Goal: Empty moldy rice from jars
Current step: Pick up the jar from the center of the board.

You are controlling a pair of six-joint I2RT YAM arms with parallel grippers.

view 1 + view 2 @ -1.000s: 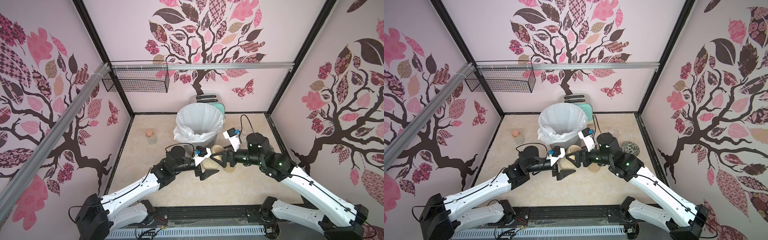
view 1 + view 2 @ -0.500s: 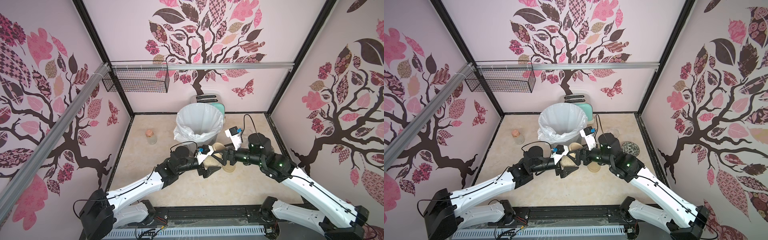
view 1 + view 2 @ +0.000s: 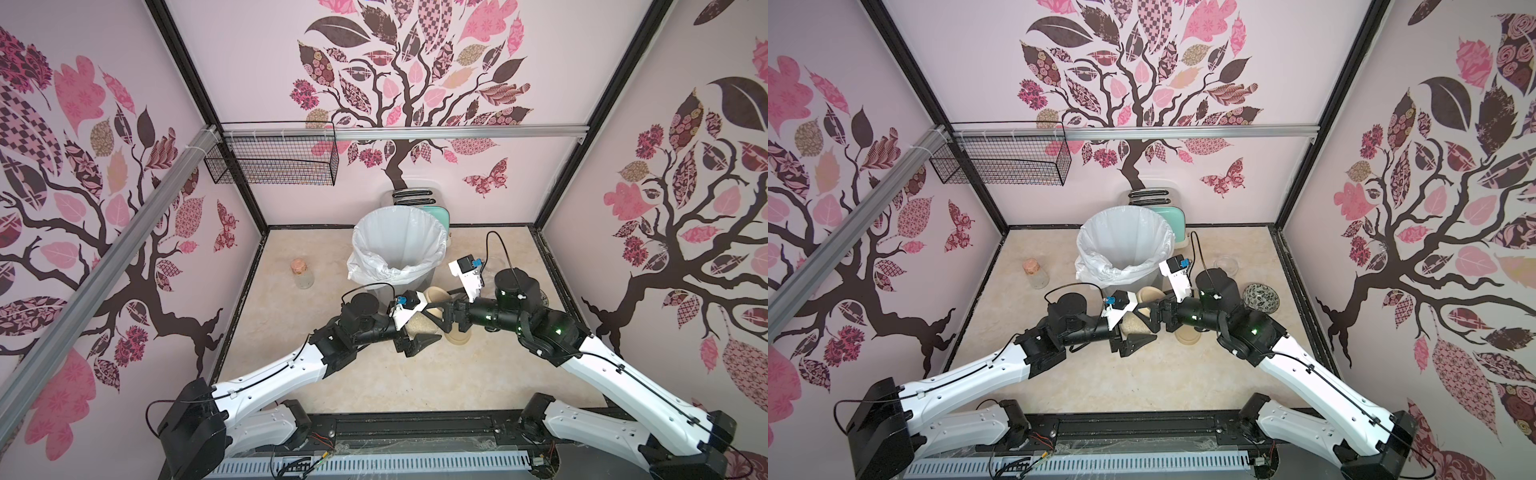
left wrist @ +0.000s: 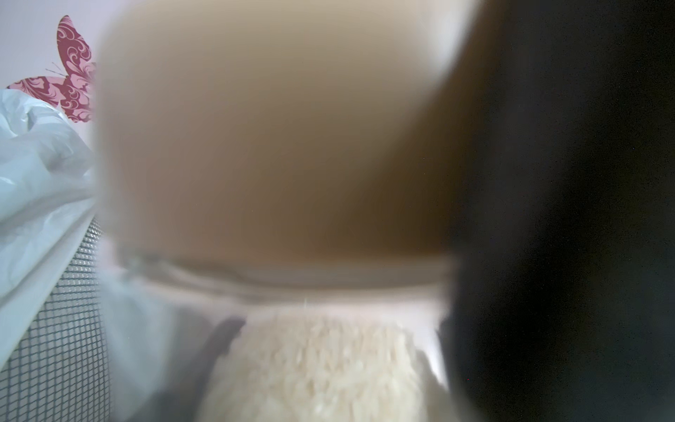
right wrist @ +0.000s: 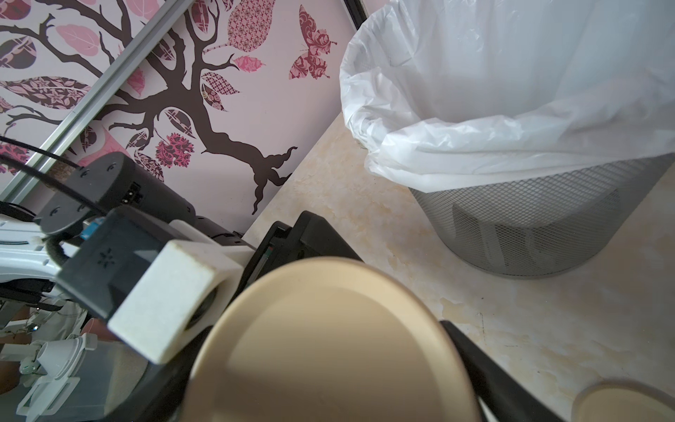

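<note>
- The short, wide clear glass jar [image 3: 415, 322] with the round flat beige screw lid [image 3: 438, 294] is sitting tilted between the two arms. It is just in front of the grey mesh wastebasket [image 3: 361, 249] lined with a white bag.
- The off-white, loose-grained moldy rice [image 3: 424, 330] is showing as a pale heap through the glass.
- The left end effector [image 3: 419, 334] is clamping the glass body between its black fingers.
- The right end effector [image 3: 441, 312] is standing wide on either side of the lid; whether it is pressing the lid cannot be told.
- A second beige-lidded jar [image 3: 457, 337] is standing on the beige marbled counter [image 3: 374, 386], just beside the right end effector.
- Small dark marks on the white right wrist camera housing [image 3: 1177, 276] are too small to read.
- The left wrist view is giving a blurred close look at the lid's side and the grains [image 4: 321, 365].
- The right wrist view is showing the lid's flat top.
- A top view is showing the dark patterned bowl [image 3: 1260, 297] whole.
- In both top views the small cork-stoppered glass flask [image 3: 301, 272] is standing well apart, near the left wall.
</note>
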